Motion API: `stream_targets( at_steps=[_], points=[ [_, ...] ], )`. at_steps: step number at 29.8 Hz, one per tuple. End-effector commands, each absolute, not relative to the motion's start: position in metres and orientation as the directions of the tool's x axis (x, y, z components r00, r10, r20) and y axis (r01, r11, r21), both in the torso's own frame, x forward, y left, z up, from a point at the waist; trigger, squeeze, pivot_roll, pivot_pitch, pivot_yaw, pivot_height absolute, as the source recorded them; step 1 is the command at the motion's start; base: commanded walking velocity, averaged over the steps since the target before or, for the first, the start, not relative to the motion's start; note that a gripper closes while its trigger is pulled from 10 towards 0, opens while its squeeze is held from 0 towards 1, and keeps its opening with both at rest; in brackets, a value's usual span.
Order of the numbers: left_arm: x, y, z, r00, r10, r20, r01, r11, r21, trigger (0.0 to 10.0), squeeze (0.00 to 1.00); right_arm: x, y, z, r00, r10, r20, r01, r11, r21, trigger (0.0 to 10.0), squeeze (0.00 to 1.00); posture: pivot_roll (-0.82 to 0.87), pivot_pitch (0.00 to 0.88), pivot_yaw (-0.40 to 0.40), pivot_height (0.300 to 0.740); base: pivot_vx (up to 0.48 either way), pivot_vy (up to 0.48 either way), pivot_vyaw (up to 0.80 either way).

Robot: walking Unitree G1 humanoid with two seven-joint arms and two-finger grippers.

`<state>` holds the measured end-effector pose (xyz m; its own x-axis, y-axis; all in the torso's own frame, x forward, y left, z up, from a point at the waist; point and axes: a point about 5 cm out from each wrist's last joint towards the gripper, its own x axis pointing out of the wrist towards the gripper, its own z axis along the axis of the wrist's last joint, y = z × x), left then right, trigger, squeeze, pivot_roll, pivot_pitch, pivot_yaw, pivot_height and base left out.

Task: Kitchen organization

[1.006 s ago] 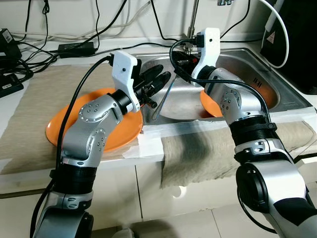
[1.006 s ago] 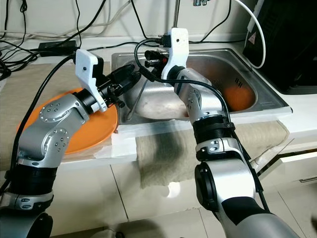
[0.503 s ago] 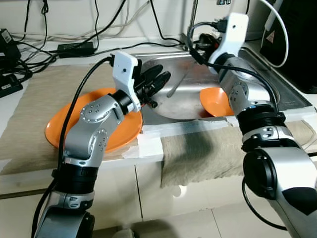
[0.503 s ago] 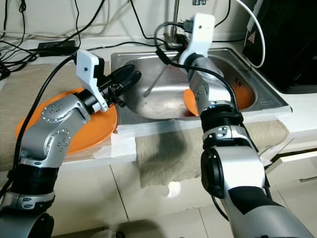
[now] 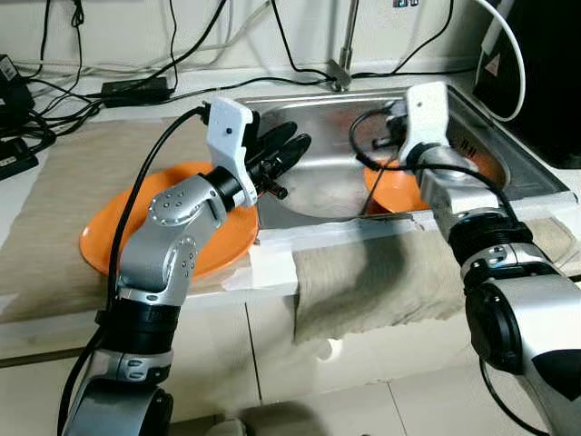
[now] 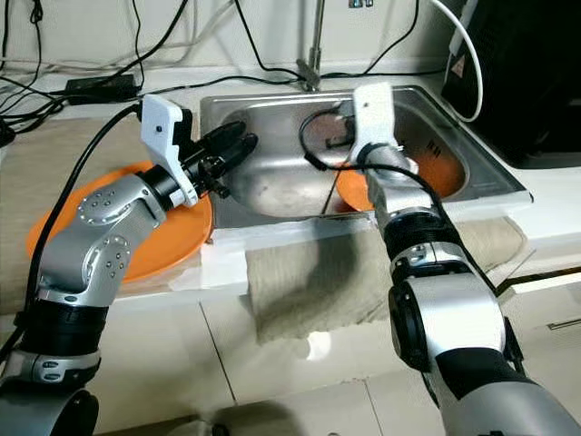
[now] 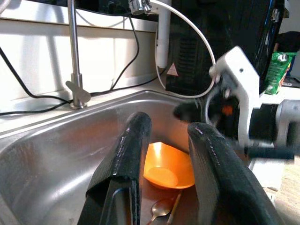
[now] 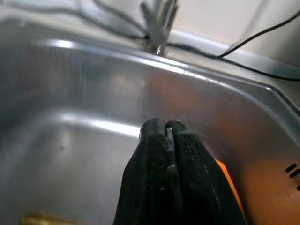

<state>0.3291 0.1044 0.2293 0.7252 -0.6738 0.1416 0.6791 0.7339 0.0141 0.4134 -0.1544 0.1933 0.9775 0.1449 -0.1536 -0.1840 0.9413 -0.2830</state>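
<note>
My right gripper point(image 8: 164, 125) is shut on a thin metal spoon point(image 5: 377, 186), low over the right half of the steel sink point(image 5: 290, 96). The spoon hangs slanting down, with its bowl end point(image 7: 161, 209) near the sink floor. Beside it an orange bowl point(image 7: 168, 168) rests in the sink, partly hidden by my right wrist point(image 5: 425, 118). My left gripper point(image 5: 289, 145) is open with nothing in it, hovering over the sink's left edge. A large orange plate point(image 5: 118, 241) lies on the cloth-covered counter under my left arm.
A faucet point(image 5: 343, 65) rises behind the sink. Cables and a power adapter point(image 5: 136, 88) run along the back wall. A black appliance point(image 5: 545, 73) stands at the right. A beige towel point(image 5: 381, 272) drapes over the counter's front edge.
My right gripper has swung from the sink's back left to the right and down toward the orange bowl, carrying the spoon. The left arm has stayed put.
</note>
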Motion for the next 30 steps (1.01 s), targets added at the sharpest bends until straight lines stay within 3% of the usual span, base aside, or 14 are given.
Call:
stream_targets(
  at_steps=[1,10,11,13,14,30],
  points=[
    [0.331,0.104,0.233,0.723,-0.675,0.148,0.679,0.734,0.034,10.0,0.00,0.413,-0.156,0.191,0.976,0.151,-0.159,-0.196,0.926,-0.322,10.0,0.00,0.00,0.000,0.027,0.740,0.000,0.000,0.00],
    [0.331,0.104,0.233,0.726,-0.671,0.150,0.674,0.737,0.035,10.0,0.00,0.407,-0.156,0.166,0.959,0.157,-0.235,-0.239,0.895,-0.377,10.0,0.00,0.01,0.004,0.021,0.740,0.000,0.000,0.00],
    [0.330,0.105,0.234,0.727,-0.670,0.151,0.674,0.738,0.034,10.0,0.00,0.406,-0.157,0.164,0.960,0.148,-0.239,-0.231,0.900,-0.369,10.0,0.35,0.01,0.004,0.021,0.740,0.000,0.000,0.00],
    [0.330,0.105,0.234,0.727,-0.670,0.151,0.674,0.738,0.034,10.0,0.00,0.406,-0.157,0.164,0.960,0.146,-0.241,-0.229,0.901,-0.368,10.0,0.35,0.01,0.004,0.021,0.740,0.000,0.000,0.00],
    [0.330,0.105,0.234,0.727,-0.670,0.150,0.673,0.739,0.036,10.0,0.00,0.405,-0.157,0.161,0.958,0.144,-0.250,-0.230,0.903,-0.363,10.0,1.00,0.01,0.008,0.023,0.740,0.000,0.000,0.00],
    [0.330,0.105,0.233,0.724,-0.674,0.144,0.677,0.735,0.038,10.0,0.00,0.401,-0.153,0.148,0.943,0.169,-0.287,-0.266,0.900,-0.344,10.0,1.00,0.01,0.016,0.028,0.740,0.000,0.000,0.00]
  ],
)
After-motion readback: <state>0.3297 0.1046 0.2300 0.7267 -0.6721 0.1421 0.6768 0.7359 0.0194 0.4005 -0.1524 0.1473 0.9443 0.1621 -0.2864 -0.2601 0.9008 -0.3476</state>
